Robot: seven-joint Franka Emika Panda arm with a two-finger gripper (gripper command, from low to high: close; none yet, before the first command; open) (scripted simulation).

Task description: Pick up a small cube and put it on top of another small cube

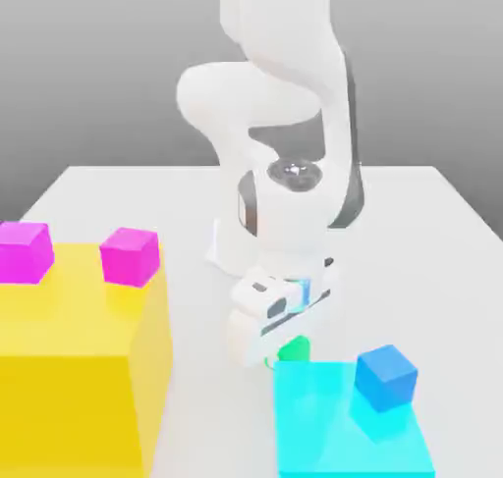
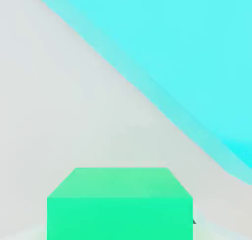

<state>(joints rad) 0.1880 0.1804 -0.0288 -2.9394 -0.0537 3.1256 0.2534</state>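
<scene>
One small bright-green cube (image 1: 293,348) sits low in the middle of the exterior view, on the white table (image 1: 413,211), touching or just beside the top left corner of the flat light-blue square pad (image 1: 324,427). In the hand view the green cube (image 2: 119,202) is at the bottom middle, with the light-blue pad (image 2: 187,47) across the upper right. The white robot arm's gripper (image 1: 285,341) is right over the green cube, and its two fingers are squeezed together on the cube's sides. A small blue cube (image 1: 385,377) sits on the light-blue pad, toward the lower right of the exterior view. At the lower left stands a big yellow block (image 1: 79,368). Two small pink cubes rest on its top: one pink cube (image 1: 130,255) near the block's right side, the other pink cube (image 1: 24,251) at the far left edge. The two pink cubes are apart from each other.
</scene>
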